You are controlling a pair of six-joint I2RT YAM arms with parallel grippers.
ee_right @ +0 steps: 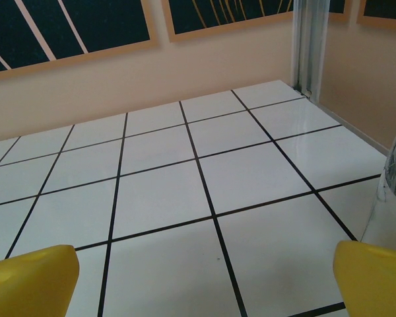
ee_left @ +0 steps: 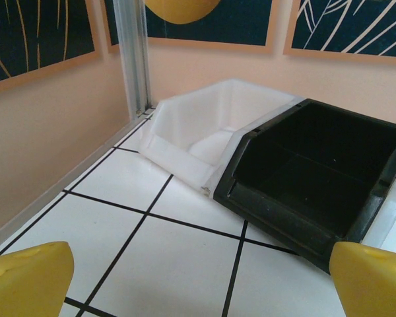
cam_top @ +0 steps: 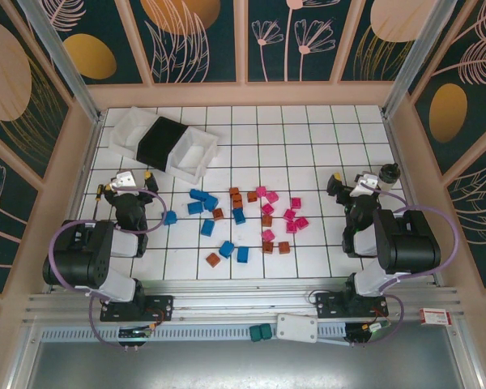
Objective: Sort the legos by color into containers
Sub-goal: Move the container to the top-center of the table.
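The legos (cam_top: 240, 215) lie scattered across the middle of the tiled table (cam_top: 332, 130), toward its near edge. The blue legos (cam_top: 227, 248) are mostly to the left, the orange-brown legos (cam_top: 213, 260) are mixed through the centre, and the pink legos (cam_top: 296, 203) are to the right.

Three bins stand in a slanted row by the far-left corner, side against side. A black bin (cam_top: 158, 144) sits between a white bin (cam_top: 123, 130) and a second white bin (cam_top: 194, 156).

The left gripper (cam_top: 128, 178) hangs near the left edge, facing the black and white bins, with its yellow fingers (ee_left: 26, 277) spread wide and nothing between them. The right gripper (cam_top: 363, 181) hangs near the right edge over bare tiles, its fingers (ee_right: 373, 274) likewise spread and holding nothing. Both grippers are well apart from the legos.
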